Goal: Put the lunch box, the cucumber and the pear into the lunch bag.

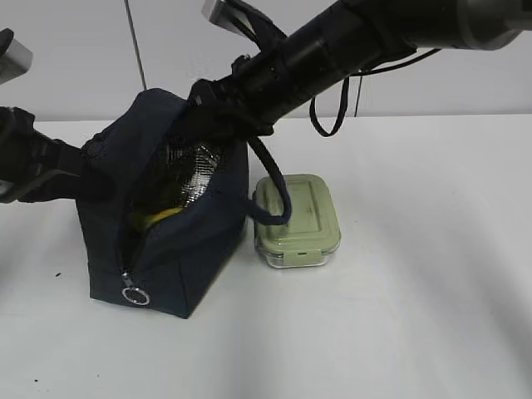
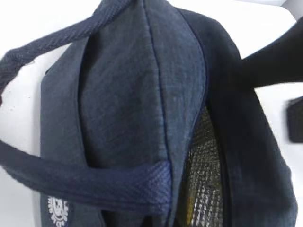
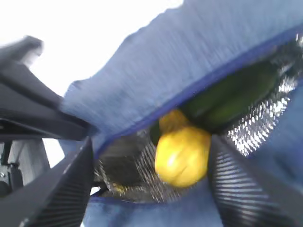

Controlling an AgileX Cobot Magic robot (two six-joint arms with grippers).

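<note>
the lunch bag [image 1: 166, 224] stands open on the white table [image 1: 416, 291], its silvery lining [image 1: 195, 179] showing through the unzipped mouth and the ring pull [image 1: 135, 296] hanging at its lower front corner. inside the bag, the right wrist view shows the pear [image 3: 182, 153] lying on the lining with the cucumber [image 3: 232, 97] just above it, touching or nearly so; a sliver of yellow also shows through the bag's opening in the exterior view. so two of the three items look to be in already. the lunch box [image 1: 297, 220] is not: it sits on the table just beside the bag, on the side away from the left arm, lid on, with one bag handle [image 1: 274, 187] draped over its near edge.

the right gripper [image 3: 149, 179] hovers at the bag's mouth, fingers [image 3: 61, 189] spread wide on either side of the pear and gripping nothing. the left gripper is closed at the bag's left side, in sight in the exterior view, and appears to be pinching the bag's upper edge.

what remains, by my reading, is lifting the lunch box and fitting it into the bag on top of the fruit.
</note>
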